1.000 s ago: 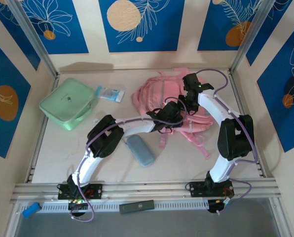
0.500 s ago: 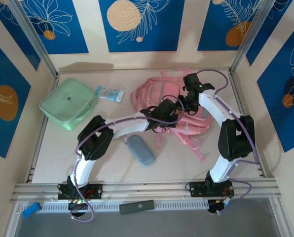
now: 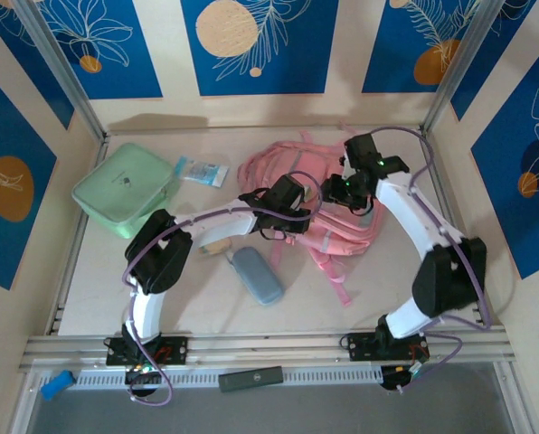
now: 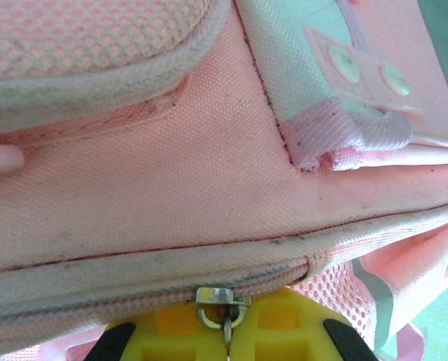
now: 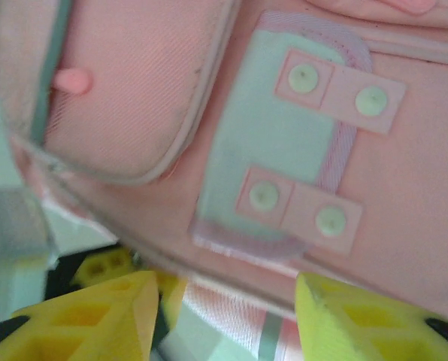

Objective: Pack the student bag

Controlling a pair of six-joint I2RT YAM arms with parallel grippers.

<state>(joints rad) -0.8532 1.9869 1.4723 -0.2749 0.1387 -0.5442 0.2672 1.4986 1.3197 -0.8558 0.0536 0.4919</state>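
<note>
In the top external view, the large soft pink fabric student bag (image 3: 319, 212) lies slightly right of the middle of the pale desk (image 3: 197, 303), with both arms reaching onto it. The left end effector (image 3: 283, 197) sits at the bag's near-left edge and the right end effector (image 3: 346, 188) over its upper right part. A mint green rounded square case (image 3: 125, 188) lies well apart at the left, and a grey-blue oblong pouch (image 3: 256, 276) rests near the bag's front.

In the left wrist view, the yellow fingers (image 4: 284, 331) are pinched narrow on a small metal zip pull (image 4: 222, 299) at the end of a closed zip line. The step looks like opening the zip. The pull should travel along the teeth, not away from the fabric, or it may slip from the pinch.

In the right wrist view, the yellow fingers (image 5: 96, 312) stand wide, with the bag's edge between them and nothing clamped. Gripping that fabric would probably brace the bag so that the zip runs.
</note>
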